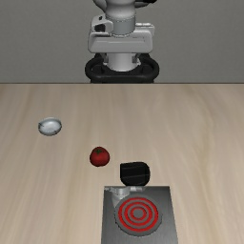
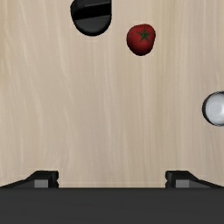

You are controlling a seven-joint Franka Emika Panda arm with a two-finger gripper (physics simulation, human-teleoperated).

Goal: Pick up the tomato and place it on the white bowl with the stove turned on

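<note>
Red tomato (image 1: 99,155) sits on the table (image 1: 191,124), out in front of the open, empty jaws, near a black lump (image 1: 134,172). They likely need to reach forward and down.

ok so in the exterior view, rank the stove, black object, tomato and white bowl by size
1. stove
2. black object
3. tomato and white bowl look about alike, so unranked

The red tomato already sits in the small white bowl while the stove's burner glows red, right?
No. The exterior view shows the red tomato lying on the wooden table, apart from the small white bowl; the stove's burner does glow red.
</note>
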